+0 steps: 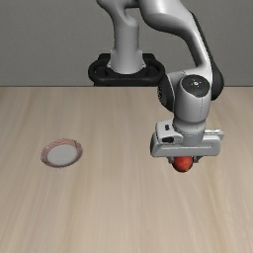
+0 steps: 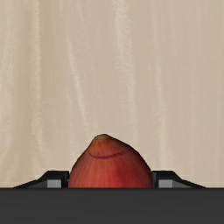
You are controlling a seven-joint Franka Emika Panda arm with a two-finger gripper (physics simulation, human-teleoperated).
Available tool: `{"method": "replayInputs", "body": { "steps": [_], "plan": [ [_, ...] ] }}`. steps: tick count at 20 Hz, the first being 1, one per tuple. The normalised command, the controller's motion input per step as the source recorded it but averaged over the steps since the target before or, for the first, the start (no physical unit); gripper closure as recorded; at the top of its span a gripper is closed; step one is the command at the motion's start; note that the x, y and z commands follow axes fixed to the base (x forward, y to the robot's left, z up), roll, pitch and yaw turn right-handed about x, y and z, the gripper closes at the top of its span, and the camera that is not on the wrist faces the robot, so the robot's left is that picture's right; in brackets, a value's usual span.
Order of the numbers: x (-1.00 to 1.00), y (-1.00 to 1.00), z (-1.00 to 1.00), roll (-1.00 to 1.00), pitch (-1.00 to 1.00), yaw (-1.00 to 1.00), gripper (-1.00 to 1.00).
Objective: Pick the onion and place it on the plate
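Observation:
The onion (image 1: 183,165) is reddish-brown and rounded, and sits right under my gripper (image 1: 184,158) on the exterior view's right. In the wrist view the onion (image 2: 108,164) sits between my two fingertips (image 2: 55,181), its pointed tip facing away from the hand. Both fingers press against its sides, so my gripper (image 2: 109,182) is shut on it. Whether the onion rests on the table or hangs just above it I cannot tell. The plate (image 1: 61,154) is small, white and pink-rimmed, and lies far off on the exterior view's left.
A light wooden tabletop (image 1: 119,208) spreads out all around. The robot's black base (image 1: 126,71) stands at the far edge, behind the gripper.

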Motion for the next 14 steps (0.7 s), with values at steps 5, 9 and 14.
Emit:
{"method": "replayInputs", "body": {
  "steps": [5,9,14],
  "plan": [
    [0.0,0.0,0.2,0.0,0.0,0.0,1.0],
    [0.0,0.0,0.5,0.0,0.0,0.0,1.0],
    [0.0,0.0,1.0,0.0,0.0,0.0,1.0]
  ]
}}
